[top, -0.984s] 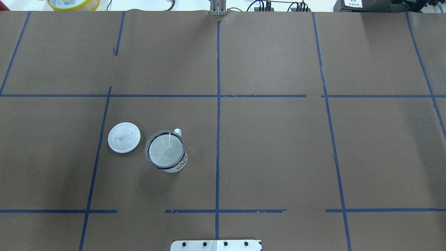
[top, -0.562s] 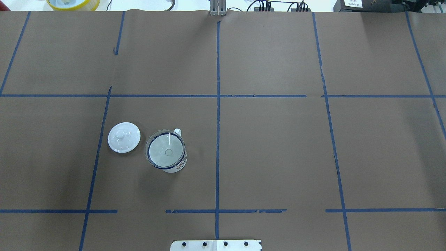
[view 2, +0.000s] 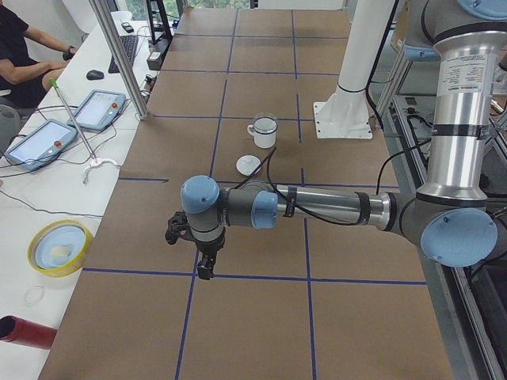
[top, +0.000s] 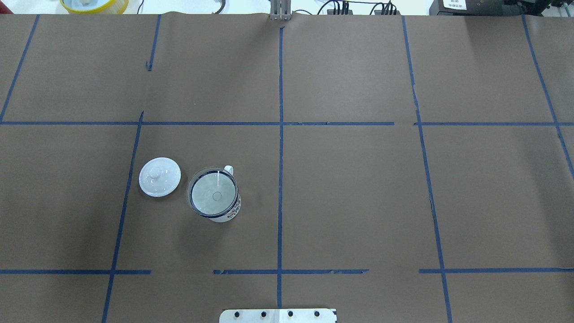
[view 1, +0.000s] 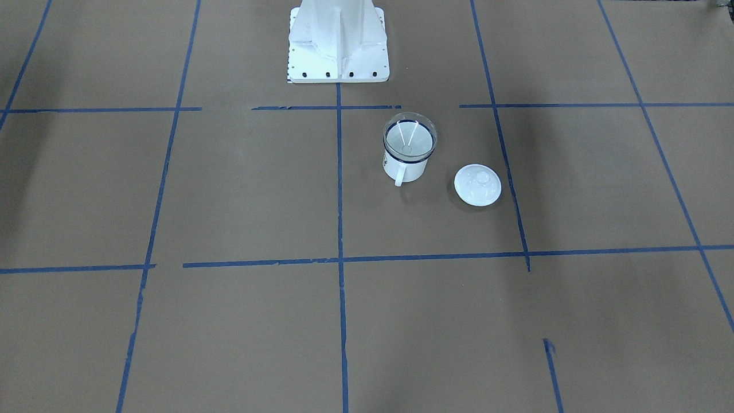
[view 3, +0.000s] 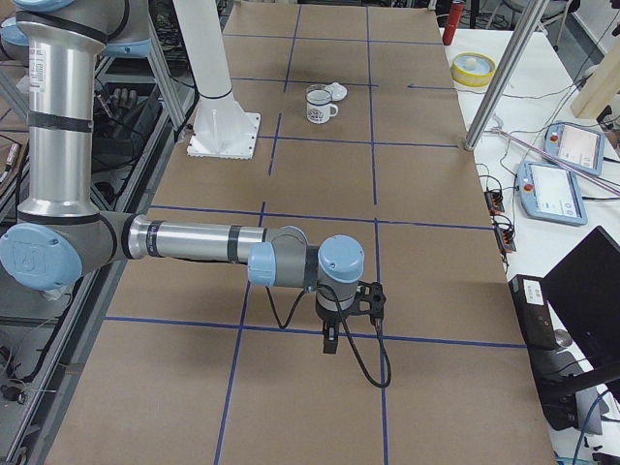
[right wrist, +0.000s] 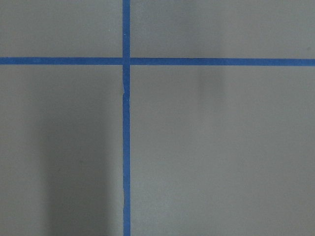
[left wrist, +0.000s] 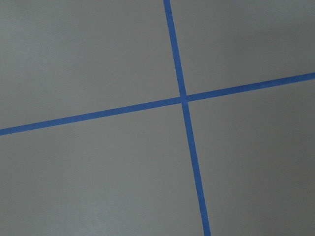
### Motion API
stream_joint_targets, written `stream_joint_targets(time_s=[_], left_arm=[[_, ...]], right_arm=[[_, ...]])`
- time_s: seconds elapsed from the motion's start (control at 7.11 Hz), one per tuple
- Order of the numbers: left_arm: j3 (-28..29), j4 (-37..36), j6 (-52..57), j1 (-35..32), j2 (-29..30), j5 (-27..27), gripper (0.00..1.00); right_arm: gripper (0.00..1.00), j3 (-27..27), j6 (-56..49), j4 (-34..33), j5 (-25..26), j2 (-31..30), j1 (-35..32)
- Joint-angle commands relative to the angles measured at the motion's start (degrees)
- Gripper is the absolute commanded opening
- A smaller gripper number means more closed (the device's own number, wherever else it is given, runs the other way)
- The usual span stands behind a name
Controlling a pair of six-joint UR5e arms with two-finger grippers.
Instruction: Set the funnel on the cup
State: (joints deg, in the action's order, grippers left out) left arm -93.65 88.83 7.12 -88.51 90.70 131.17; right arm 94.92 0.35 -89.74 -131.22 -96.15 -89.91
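The white mug, the cup point(top: 231, 213), stands upright left of the table's middle, its handle pointing away from me. The clear funnel point(top: 210, 190) sits in the mug's dark blue rim, spout down. Both also show in the front view, the cup point(view 1: 408, 167) under the funnel point(view 1: 408, 137). My left gripper point(view 2: 204, 269) hangs over bare table far out to the left, seen only in the left side view. My right gripper point(view 3: 331, 341) hangs far out to the right, seen only in the right side view. I cannot tell whether either is open or shut.
A round white knobbed lid point(top: 159, 176) lies flat just left of the mug. My white base point(view 1: 337, 40) stands at the table's near edge. A yellow bowl point(top: 94, 4) sits beyond the far edge. Blue tape lines cross the brown paper.
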Motion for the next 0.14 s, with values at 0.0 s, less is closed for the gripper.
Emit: stream_joint_targets(time_s=[0.0], left_arm=[[0.0,-0.1,0.0,0.0,-0.1,0.0,1.0]], right_arm=[[1.0,0.0,0.0,0.0,0.0,0.0,0.0]])
